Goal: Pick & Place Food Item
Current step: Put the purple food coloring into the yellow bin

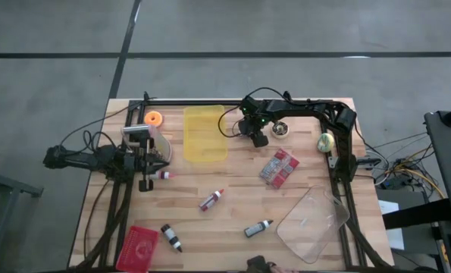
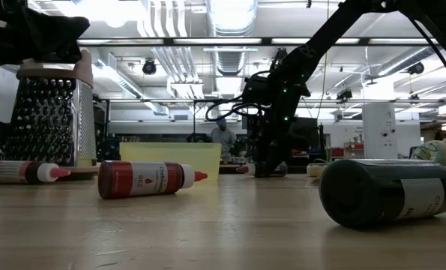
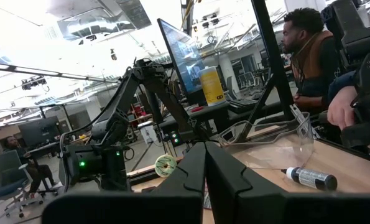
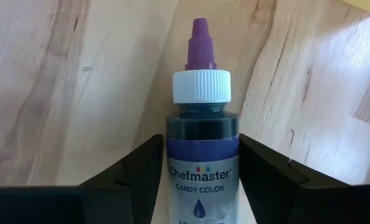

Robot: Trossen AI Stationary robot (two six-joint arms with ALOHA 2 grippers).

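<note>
Item: purple food-colour bottle (image 4: pixel 202 155), long axis between right gripper (image 4: pixel 202 186) fingers, tip pointing away from wrist; fingers flank its body, contact unclear; base cut off.

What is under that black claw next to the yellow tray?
A purple Chefmaster bottle lies on the wooden table between the right gripper's fingers, cap pointing away. From above, the gripper covers it completely, and the bottle's lower end is out of view.
</note>
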